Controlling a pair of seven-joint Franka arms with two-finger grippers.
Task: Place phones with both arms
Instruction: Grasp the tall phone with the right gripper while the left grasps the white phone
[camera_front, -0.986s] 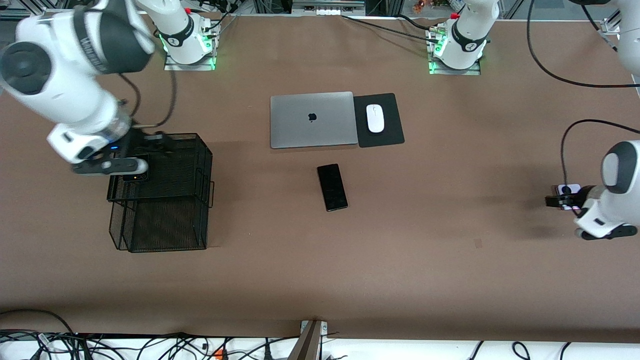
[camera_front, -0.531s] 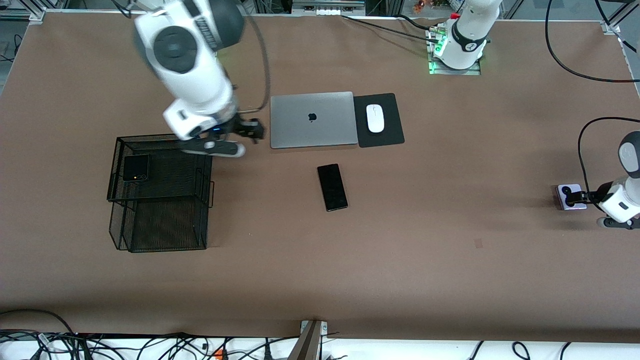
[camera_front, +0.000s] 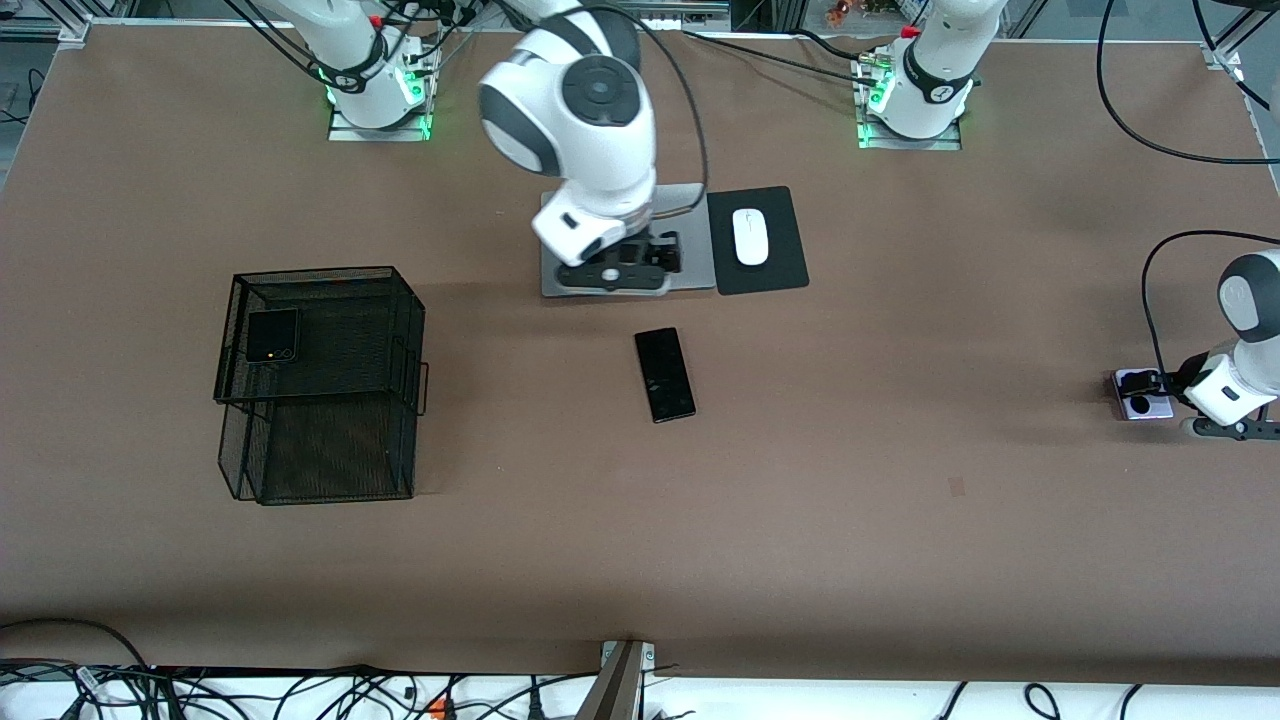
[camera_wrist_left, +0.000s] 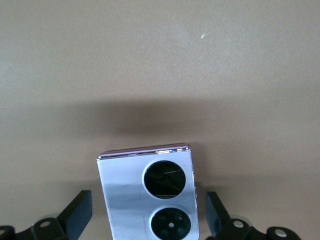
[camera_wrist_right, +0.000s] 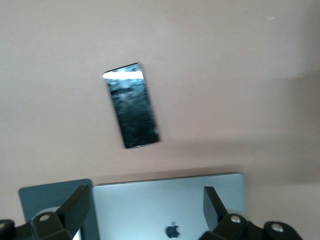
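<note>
Left hand (camera_front: 1160, 388): fingers spread wide, one on each side of the lilac-white phone (camera_front: 1142, 393), holding nothing; gaps show on both sides in the left wrist view.
Right hand (camera_front: 668, 252): open wide and empty, over the closed grey laptop (camera_front: 690, 272).
Lilac-white phone: flat on the table (camera_front: 900, 520) at the left arm's end, its two round black lenses (camera_wrist_left: 165, 180) facing up.
Long black phone (camera_front: 665, 374): flat on the table, mid-table, nearer the front camera than the laptop, untouched.
Small black phone (camera_front: 272, 335): already lying on the top tier of the black wire basket (camera_front: 330, 400) toward the right arm's end.
Handling: all look like thin, stiff, light slabs with glossy faces, likely slippery and easily scratched or cracked.
Where to take hold: probably across the two long edges near the middle, pads low against the table; avoid pressing on lenses or screen.
Other things: white mouse (camera_front: 750, 236) on a black pad (camera_front: 780, 270) beside the laptop.
</note>
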